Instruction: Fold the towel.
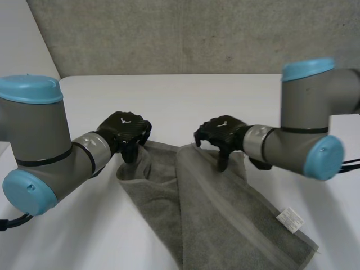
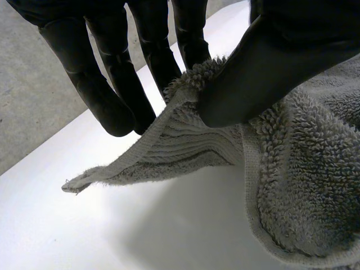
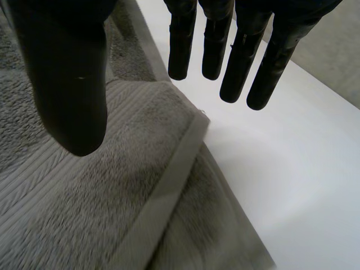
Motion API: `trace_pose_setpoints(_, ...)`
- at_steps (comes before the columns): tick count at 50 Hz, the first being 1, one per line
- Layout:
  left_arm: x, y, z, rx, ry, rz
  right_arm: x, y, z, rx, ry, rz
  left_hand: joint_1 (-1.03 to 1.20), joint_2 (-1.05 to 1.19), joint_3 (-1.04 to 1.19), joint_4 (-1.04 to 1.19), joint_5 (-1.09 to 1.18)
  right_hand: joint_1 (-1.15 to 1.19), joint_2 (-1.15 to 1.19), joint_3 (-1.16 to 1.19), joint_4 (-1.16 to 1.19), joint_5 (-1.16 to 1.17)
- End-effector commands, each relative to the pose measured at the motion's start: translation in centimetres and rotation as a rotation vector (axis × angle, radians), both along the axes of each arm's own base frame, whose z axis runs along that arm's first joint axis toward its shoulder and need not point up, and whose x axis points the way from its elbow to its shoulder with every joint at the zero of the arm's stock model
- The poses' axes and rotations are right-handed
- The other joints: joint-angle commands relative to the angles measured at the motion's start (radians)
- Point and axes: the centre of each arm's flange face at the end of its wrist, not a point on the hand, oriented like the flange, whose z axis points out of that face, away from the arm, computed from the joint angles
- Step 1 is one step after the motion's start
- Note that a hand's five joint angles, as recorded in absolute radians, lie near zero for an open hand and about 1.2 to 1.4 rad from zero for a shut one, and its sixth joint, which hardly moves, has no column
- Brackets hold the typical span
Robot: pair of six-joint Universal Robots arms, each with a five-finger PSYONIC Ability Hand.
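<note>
A grey towel (image 1: pixel 214 214) lies partly folded on the white table (image 1: pixel 185 101), with a white label near its front right corner. My left hand (image 1: pixel 125 134) is at the towel's far left corner and pinches the edge (image 2: pixel 185 126) between thumb (image 2: pixel 264 67) and fingers (image 2: pixel 121 84), lifting it off the table. My right hand (image 1: pixel 222 134) hovers just above the towel's far right corner (image 3: pixel 194 121). Its fingers (image 3: pixel 236 56) and thumb (image 3: pixel 70 84) hang straight and apart, with nothing between them.
A grey concrete wall (image 1: pixel 185 34) rises behind the table's far edge. Bare white table (image 3: pixel 304 169) spreads beside the towel on my right hand's side, and more of it (image 2: pixel 84 225) under my left hand.
</note>
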Motion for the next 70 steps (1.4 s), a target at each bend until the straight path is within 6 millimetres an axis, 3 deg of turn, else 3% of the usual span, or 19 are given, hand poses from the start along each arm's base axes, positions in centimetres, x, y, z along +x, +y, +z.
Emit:
trace_pose_setpoints(1,0.0,0.0,-0.1,0.003,-0.004,-0.001,2.8,0.4,-1.9,-0.053,-0.024,0.057,-0.025,-0.095,-0.142,-0.12,-0.261,0.023,0.029,0.021,0.023,0.009)
trace_pose_setpoints(18,0.0,-0.2,-0.1,0.001,-0.002,0.002,6.6,0.8,-5.1,-0.114,0.007,0.067,-0.025,-0.095,-0.142,-0.12,-0.261,0.047,0.052,0.044,0.046,0.033)
trace_pose_setpoints(24,0.0,-0.2,0.0,0.0,-0.001,0.004,6.7,0.5,-5.6,-0.113,0.036,0.055,-0.025,-0.095,-0.142,-0.12,-0.261,0.672,0.677,0.669,0.671,0.658)
trace_pose_setpoints(25,0.0,-0.2,0.0,-0.001,0.0,0.004,6.6,0.4,-5.2,-0.114,0.035,0.05,-0.025,-0.095,-0.142,-0.12,-0.261,0.896,0.901,0.893,0.895,0.882)
trace_pose_setpoints(29,0.0,-0.2,0.0,-0.001,0.0,0.006,6.4,0.2,-4.2,-0.125,0.022,0.04,-0.025,-0.095,-0.142,-0.12,-0.261,0.921,0.926,0.918,0.92,0.906)
trace_pose_setpoints(31,0.1,-0.3,0.1,-0.001,0.002,0.008,6.2,0.4,-0.8,-0.173,-0.028,0.033,-0.025,-0.095,-0.142,-0.12,-0.261,0.921,0.926,0.918,0.92,0.906)
trace_pose_setpoints(32,0.1,-0.3,0.1,-0.001,0.002,0.008,6.2,0.4,-0.8,-0.173,-0.028,0.033,-0.025,-0.095,-0.142,-0.12,-0.261,0.921,0.926,0.918,0.92,0.906)
trace_pose_setpoints(36,0.3,-0.6,0.2,-0.002,0.009,0.018,4.1,-0.2,5.5,-0.258,-0.088,-0.015,-0.025,-0.095,-0.142,-0.12,-0.261,0.921,0.926,0.918,0.92,0.906)
trace_pose_setpoints(38,0.3,-0.6,0.3,-0.002,0.011,0.02,2.6,-0.7,6.2,-0.239,-0.069,-0.043,-0.025,-0.095,-0.142,-0.12,-0.261,0.921,0.926,0.918,0.92,0.906)
trace_pose_setpoints(41,0.4,-0.6,0.4,-0.005,0.012,0.022,0.3,-0.9,5.2,-0.149,0.011,-0.057,-0.025,-0.095,-0.142,-0.12,-0.261,0.921,0.926,0.918,0.92,0.906)
trace_pose_setpoints(50,0.2,-0.5,0.0,0.003,0.001,0.013,-2.1,1.1,1.0,-0.025,0.248,0.02,-0.025,-0.095,-0.142,-0.12,-0.261,0.921,0.926,0.918,0.92,0.906)
trace_pose_setpoints(56,-0.1,-0.8,-0.5,0.008,-0.01,0.005,-3.3,0.9,1.0,-0.026,0.299,0.03,-0.025,-0.095,-0.142,-0.12,-0.261,0.921,0.926,0.918,0.92,0.906)
trace_pose_setpoints(59,-0.7,-2.0,-0.3,-0.012,-0.009,0.001,-3.6,-0.1,2.7,-0.103,0.273,0.013,-0.025,-0.095,-0.142,-0.12,-0.261,0.921,0.926,0.918,0.92,0.906)
trace_pose_setpoints(61,-1.6,-4.5,1.8,-0.088,0.015,0.025,-2.7,-2.1,6.2,-0.278,0.193,-0.021,-0.025,-0.095,-0.142,-0.12,-0.261,0.921,0.926,0.918,0.92,0.906)
trace_pose_setpoints(64,-2.0,-6.0,4.0,-0.167,0.041,0.057,-2.1,-3.7,8.4,-0.408,0.135,-0.053,-0.025,-0.095,-0.142,-0.12,-0.261,0.921,0.926,0.918,0.92,0.906)
trace_pose_setpoints(66,-2.6,-8.7,11.0,-0.39,0.161,0.133,-1.1,-6.5,14.4,-0.734,-0.041,-0.156,-0.025,-0.095,-0.142,-0.12,-0.261,0.921,0.926,0.918,0.92,0.906)
trace_pose_setpoints(67,-2.6,-8.7,11.0,-0.391,0.162,0.133,-1.1,-6.5,14.4,-0.735,-0.042,-0.157,-0.025,-0.095,-0.142,-0.12,-0.261,0.921,0.926,0.918,0.92,0.906)
trace_pose_setpoints(69,-2.5,-9.6,18.8,-0.619,0.368,0.189,-1.2,-8.1,19.9,-1.003,-0.234,-0.276,-0.025,-0.095,-0.142,-0.12,-0.261,0.921,0.926,0.918,0.92,0.906)
trace_pose_setpoints(70,-2.5,-9.6,18.8,-0.62,0.37,0.189,-1.2,-8.1,19.9,-1.005,-0.235,-0.276,-0.025,-0.095,-0.142,-0.12,-0.261,0.921,0.926,0.918,0.92,0.906)
